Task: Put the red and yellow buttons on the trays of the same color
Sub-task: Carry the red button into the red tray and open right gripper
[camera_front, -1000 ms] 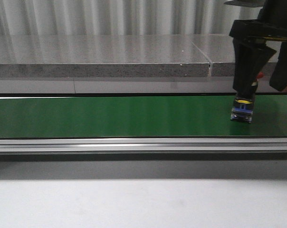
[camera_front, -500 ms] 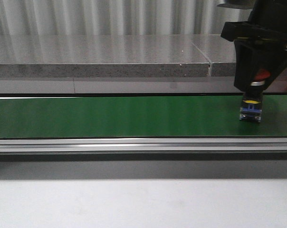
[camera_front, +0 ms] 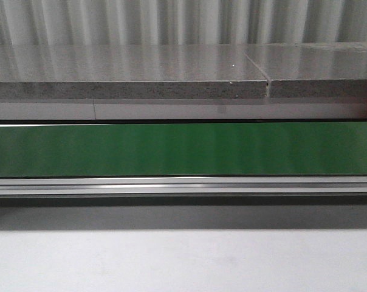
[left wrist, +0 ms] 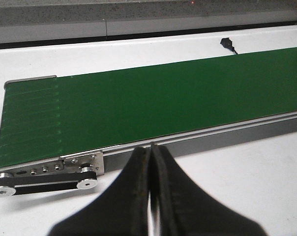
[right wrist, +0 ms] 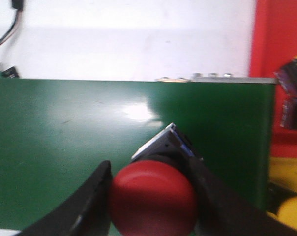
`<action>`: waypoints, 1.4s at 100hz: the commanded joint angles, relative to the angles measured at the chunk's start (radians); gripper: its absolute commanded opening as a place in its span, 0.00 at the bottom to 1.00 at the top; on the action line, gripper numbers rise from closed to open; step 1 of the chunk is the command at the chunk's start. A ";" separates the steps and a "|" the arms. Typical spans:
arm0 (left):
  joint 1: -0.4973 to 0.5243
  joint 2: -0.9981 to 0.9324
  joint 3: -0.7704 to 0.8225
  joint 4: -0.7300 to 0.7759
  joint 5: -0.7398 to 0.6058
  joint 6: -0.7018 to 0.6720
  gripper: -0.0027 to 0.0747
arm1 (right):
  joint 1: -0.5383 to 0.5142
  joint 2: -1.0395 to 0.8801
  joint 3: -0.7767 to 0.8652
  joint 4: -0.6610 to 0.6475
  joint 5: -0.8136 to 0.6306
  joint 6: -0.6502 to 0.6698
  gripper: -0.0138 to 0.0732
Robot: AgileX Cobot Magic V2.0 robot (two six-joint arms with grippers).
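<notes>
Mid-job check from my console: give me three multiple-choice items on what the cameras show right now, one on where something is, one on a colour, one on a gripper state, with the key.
1. Where is the red tray?
A. beyond the end of the green belt
B. on top of the belt
C. under the left gripper

2. What colour is the cap of the button in the right gripper?
A. yellow
B. red
C. blue

3. How do the left gripper's fingers stand?
A. wide open
B. shut on a button
C. pressed together with nothing between

Key: 1 A, the right wrist view shows red past the belt's end. 2 B, a red dome sits between the fingers. 3 C, the left wrist view shows them closed, empty.
</notes>
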 commanded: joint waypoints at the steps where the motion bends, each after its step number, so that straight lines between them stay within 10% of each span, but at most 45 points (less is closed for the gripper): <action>1: -0.009 0.006 -0.028 -0.013 -0.068 -0.003 0.01 | -0.086 -0.042 -0.030 0.004 -0.048 0.031 0.36; 53: -0.009 0.006 -0.028 -0.013 -0.068 -0.003 0.01 | -0.348 0.092 -0.117 0.004 -0.109 0.211 0.34; 140: -0.009 0.006 -0.028 -0.013 -0.068 -0.003 0.01 | -0.379 0.358 -0.191 0.015 -0.409 0.213 0.34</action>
